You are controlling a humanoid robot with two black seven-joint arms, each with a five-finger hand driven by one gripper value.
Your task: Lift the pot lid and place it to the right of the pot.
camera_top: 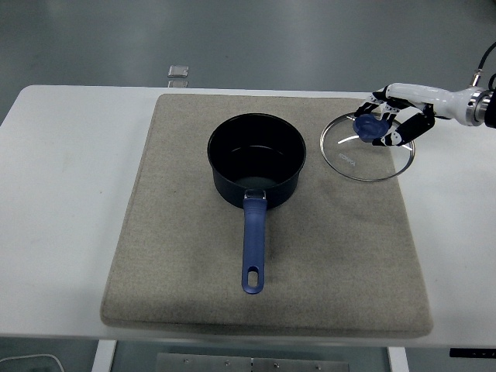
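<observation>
Beige mat [178,256] on white table [62,194], grey floor [248,39]

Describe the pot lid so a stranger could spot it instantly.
On the white table lies a grey mat with a dark pot in the middle. Right of the pot, at the mat's far right edge, is the pot lid: a clear glass disc, metal-rimmed, with a blue knob gripped by the right robot hand.

At frame center an open dark pot [255,159] sits on a grey mat [178,256], its blue handle [253,244] pointing down. At upper right, the right hand [395,118] grips the glass lid [366,147] by its blue knob [368,128].
</observation>
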